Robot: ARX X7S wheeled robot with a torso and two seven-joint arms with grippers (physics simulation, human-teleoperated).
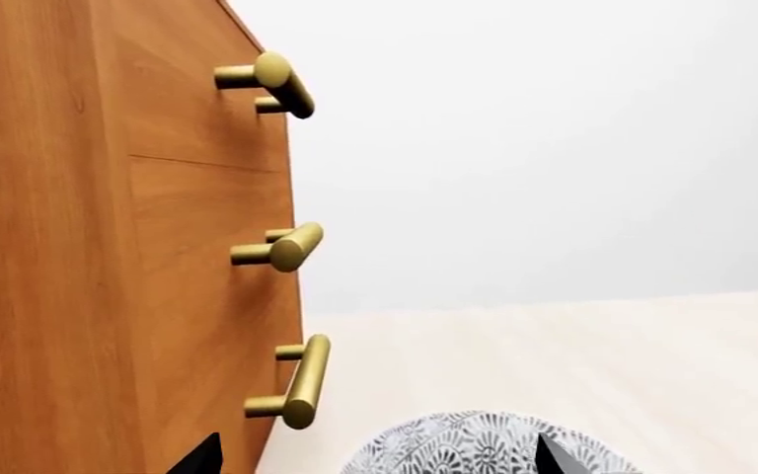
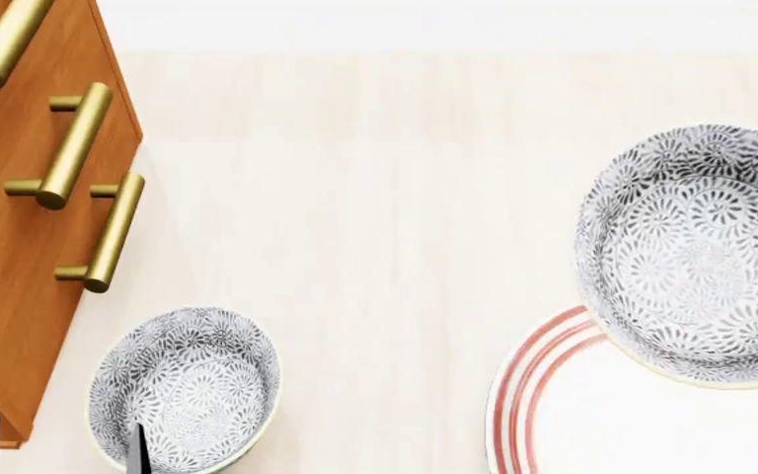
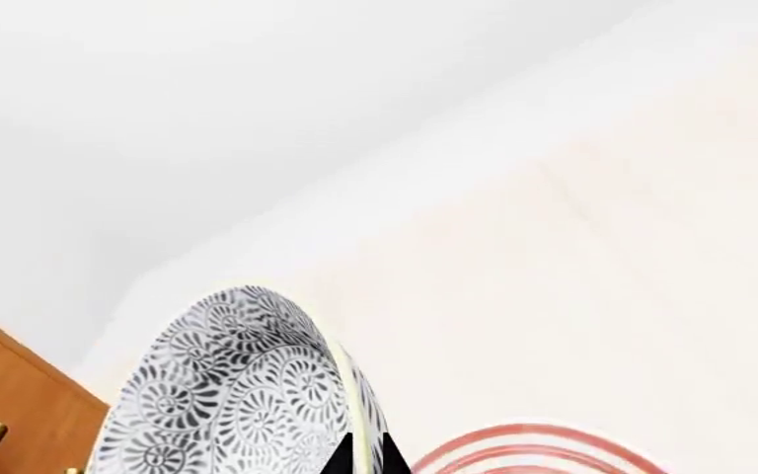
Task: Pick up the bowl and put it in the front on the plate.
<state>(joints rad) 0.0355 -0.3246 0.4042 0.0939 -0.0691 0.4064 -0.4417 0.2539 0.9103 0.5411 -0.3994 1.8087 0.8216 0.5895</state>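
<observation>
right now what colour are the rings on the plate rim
Red, thin concentric rings on the white plate; clearest in the head view.

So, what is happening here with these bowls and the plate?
The right end effector holds a patterned bowl by its rim, lifted and tilted over the red-ringed plate; it is not set down yet. The left end effector sits at a second identical bowl resting on the pale surface beside the wooden drawer cabinet. Whether it grips that bowl cannot be told.
</observation>
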